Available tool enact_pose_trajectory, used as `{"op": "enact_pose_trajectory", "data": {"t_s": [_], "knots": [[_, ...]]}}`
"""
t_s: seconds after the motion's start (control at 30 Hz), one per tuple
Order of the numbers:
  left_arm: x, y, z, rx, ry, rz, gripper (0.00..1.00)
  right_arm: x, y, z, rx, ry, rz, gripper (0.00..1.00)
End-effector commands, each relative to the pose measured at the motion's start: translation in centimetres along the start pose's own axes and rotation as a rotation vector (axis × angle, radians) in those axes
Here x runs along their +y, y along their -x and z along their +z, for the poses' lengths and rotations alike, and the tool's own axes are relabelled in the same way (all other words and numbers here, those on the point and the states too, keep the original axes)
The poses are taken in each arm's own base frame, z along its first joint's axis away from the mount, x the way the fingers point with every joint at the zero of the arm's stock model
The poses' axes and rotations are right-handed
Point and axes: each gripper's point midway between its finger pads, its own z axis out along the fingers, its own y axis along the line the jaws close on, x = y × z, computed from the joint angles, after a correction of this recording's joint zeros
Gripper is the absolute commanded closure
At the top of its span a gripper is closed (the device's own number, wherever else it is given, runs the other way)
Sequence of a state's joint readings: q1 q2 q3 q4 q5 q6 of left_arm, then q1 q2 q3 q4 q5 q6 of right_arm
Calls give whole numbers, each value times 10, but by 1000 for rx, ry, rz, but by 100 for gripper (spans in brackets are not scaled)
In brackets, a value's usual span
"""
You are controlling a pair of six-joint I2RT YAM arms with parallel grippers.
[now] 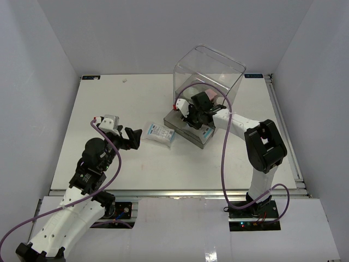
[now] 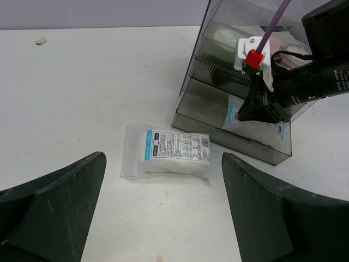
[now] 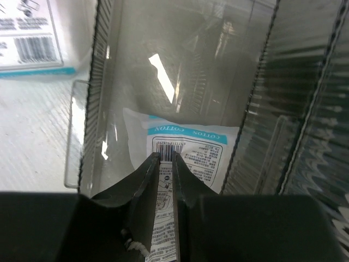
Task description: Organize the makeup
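The makeup we see includes three pieces. The table sachet [image 2: 169, 152], white plastic with a blue stripe and a printed label, lies flat on the white table [image 1: 109, 109], just in front of the open drawer [image 2: 234, 143] and not touching it. The drawer sachet [image 3: 185, 147], of the same kind with "COTTON" on its blue band, lies inside that drawer. A pink piece [image 1: 206, 96] sits higher up inside the clear box [image 1: 210, 65]; we cannot tell its shape.

The drawer is the lowest grey one of the box. It is pulled out toward the table sachet, and the grey drawer above it is pushed in.

The right gripper [image 3: 165, 161] reaches down into the pulled-out drawer. In its wrist view the two dark fingers [image 3: 144, 183] stand almost together with only a narrow strip of the drawer sachet's printed label between them, so we read the claw as pinching that sachet at its near edge. The sachet's far end rests on the drawer floor.

The left gripper [image 1: 135, 138] hovers high over the table, beside the table sachet and apart from it. Its claw is spread wide and holds nothing; in its wrist view the table sachet shows in the gap ahead of the two fingers.

A small pale scrap [image 2: 39, 40] lies on the far part of the table, well apart from everything else.
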State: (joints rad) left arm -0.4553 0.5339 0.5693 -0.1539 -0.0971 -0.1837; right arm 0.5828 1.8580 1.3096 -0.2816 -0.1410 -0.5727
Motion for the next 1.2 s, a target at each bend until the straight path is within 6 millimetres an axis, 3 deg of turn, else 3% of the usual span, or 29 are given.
{"op": "enact_pose_trajectory", "data": {"t_s": [0.0,0.13,0.27,0.4,0.63,0.77,0.87,0.93,1.03,1.17], "knots": [[-1,2,0,-9,-5,2,2,-11,-18,-3,40,-44,-3,79],[-2,0,1,0,-10,2,2,-13,-28,-8,59,-49,3,79],[-6,-5,4,21,-32,4,2,-10,-25,-14,34,-26,8,79],[-11,-13,8,57,-60,5,2,5,1,-26,-71,63,16,75],[-28,-36,19,160,-156,5,2,19,64,-86,-284,138,8,68],[-36,-58,28,257,-189,-37,2,42,72,-113,-368,215,-58,60],[-34,-78,37,364,-127,-151,2,63,72,-136,-435,259,-115,56],[-33,-84,44,412,-67,-272,2,70,67,-142,-446,266,-119,55],[-26,-108,55,486,92,-512,2,76,56,-153,-471,252,-105,54],[-25,-133,65,559,237,-750,2,64,48,-166,-534,200,-77,51]]}}
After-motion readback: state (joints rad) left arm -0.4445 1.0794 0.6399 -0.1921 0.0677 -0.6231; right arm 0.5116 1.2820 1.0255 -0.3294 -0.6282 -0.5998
